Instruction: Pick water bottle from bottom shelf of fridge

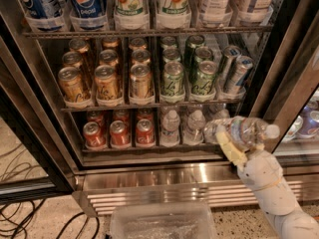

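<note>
The hand (232, 139) is grasping the water bottle (244, 130), which is lying sideways with its cap pointing right, just outside the right end of the bottom shelf (129, 148) of the fridge (35, 113). Three other small bottles (170, 127) are standing on that shelf beside red cans (119, 132). Gold cans (105, 81) and green cans (174, 77) are filling the rack above. A clear bin (162, 222) is sitting below the steel base (164, 180). The hand's far finger is hiding behind the bottle, and the big bottles (174, 4) on top are being cut off.

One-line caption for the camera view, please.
Gripper holds a water bottle sideways at the right end of the fridge's bottom shelf, where other bottles and red cans stand.
</note>
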Controlling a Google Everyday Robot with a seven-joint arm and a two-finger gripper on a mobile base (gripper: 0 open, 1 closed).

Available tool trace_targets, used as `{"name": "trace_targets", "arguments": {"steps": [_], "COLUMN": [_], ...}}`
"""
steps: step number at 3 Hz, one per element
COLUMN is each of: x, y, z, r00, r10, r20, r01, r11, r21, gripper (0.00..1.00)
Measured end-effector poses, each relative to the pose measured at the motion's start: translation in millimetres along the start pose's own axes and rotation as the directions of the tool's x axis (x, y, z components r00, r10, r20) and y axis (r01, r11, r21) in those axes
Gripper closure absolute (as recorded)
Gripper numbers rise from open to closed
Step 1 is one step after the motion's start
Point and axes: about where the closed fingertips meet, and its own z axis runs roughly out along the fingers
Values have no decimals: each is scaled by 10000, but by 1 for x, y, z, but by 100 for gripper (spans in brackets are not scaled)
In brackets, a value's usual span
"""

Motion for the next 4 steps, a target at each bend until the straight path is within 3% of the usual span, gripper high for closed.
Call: {"name": "trace_targets", "arguments": {"steps": [1,2,3,4], "x": [39,49,44,50], "y": [56,94,116,127], "z": [14,22,11,4], "r00": [9904,9693,9412,9316], "r10": [343,-26,-909,-1083], "r20": [-1338,-2458,-3253,-3469], "r01": [-612,-946,-962,-1105], "r11": [9773,9190,8512,8249], "r21": [-2030,-3827,-5159,-5543], "gripper": [100,100,100,100]}}
